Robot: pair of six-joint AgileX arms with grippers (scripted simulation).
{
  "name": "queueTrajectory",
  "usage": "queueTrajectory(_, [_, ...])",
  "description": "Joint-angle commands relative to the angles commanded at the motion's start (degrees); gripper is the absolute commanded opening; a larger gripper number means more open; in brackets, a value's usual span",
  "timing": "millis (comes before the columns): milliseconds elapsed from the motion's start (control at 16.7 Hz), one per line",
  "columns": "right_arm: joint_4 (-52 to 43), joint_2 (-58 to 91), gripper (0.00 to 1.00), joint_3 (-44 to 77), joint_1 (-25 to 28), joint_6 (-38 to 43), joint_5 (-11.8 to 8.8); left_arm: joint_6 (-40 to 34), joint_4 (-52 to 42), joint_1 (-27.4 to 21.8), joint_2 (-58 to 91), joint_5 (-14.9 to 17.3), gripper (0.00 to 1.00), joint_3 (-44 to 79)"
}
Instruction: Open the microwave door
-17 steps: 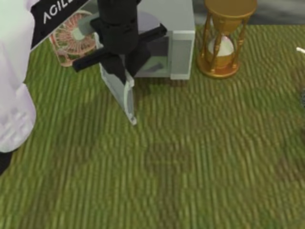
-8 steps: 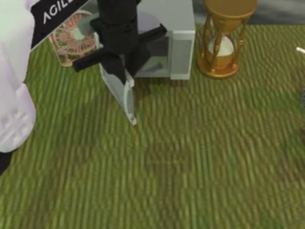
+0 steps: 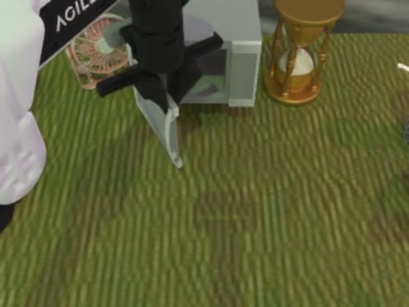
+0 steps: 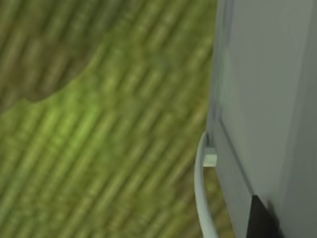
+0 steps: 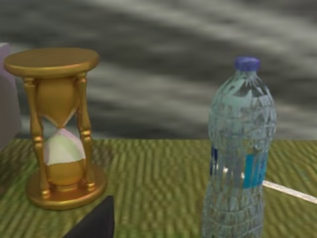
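Note:
The silver-grey microwave (image 3: pixel 239 57) stands at the back of the table, left of centre. The microwave door (image 3: pixel 156 121) is swung far out on its left hinge and points toward the table's front, leaving the dark cavity exposed. My left gripper (image 3: pixel 167 89) reaches down from above and is shut on the door's white curved handle (image 3: pixel 171 131). In the left wrist view the handle (image 4: pixel 200 193) arcs beside the grey door panel (image 4: pixel 267 89), with one black fingertip (image 4: pixel 260 220) against the panel. My right gripper (image 5: pixel 96 225) is parked off to the right, out of the top view.
A pink fan (image 3: pixel 96 51) stands left of the microwave, behind the left arm. A golden hourglass (image 3: pixel 299 57) stands just right of the microwave. A clear water bottle (image 5: pixel 240 153) with a blue cap stands near the right gripper. A green striped mat (image 3: pixel 255 224) covers the table.
The left arm has edged very slightly to the left. The door stands at nearly the same angle as before.

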Motion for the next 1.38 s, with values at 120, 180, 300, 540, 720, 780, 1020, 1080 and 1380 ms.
queueTrajectory(120, [0.0, 0.0, 1.00, 0.0, 0.0, 0.0, 0.0, 0.7, 1.0, 0.6, -1.5, 0.0, 0.00, -2.6])
queueTrajectory(180, [0.0, 0.0, 1.00, 0.0, 0.0, 0.0, 0.0, 1.1, 1.7, 0.9, -2.4, -0.1, 0.00, -4.1])
queueTrajectory(300, [0.0, 0.0, 1.00, 0.0, 0.0, 0.0, 0.0, 1.8, 2.9, 1.6, -4.0, -0.1, 0.00, -7.1])
queueTrajectory(540, [0.0, 0.0, 1.00, 0.0, 0.0, 0.0, 0.0, 2.3, 3.7, 2.1, -5.2, -0.1, 0.00, -9.3])
queueTrajectory(720, [0.0, 0.0, 1.00, 0.0, 0.0, 0.0, 0.0, 2.3, 3.7, 2.1, -5.2, -0.1, 0.00, -9.3])
queueTrajectory(780, [0.0, 0.0, 1.00, 0.0, 0.0, 0.0, 0.0, 2.3, 3.7, 2.1, -5.2, -0.1, 0.00, -9.3])
queueTrajectory(1020, [0.0, 0.0, 1.00, 0.0, 0.0, 0.0, 0.0, 2.3, 3.7, 2.1, -5.2, -0.1, 0.00, -9.3])
queueTrajectory(1080, [0.0, 0.0, 1.00, 0.0, 0.0, 0.0, 0.0, 2.3, 3.7, 2.1, -5.2, -0.1, 0.00, -9.3])
queueTrajectory(1380, [0.0, 0.0, 1.00, 0.0, 0.0, 0.0, 0.0, 2.3, 3.7, 2.1, -5.2, -0.1, 0.00, -9.3])
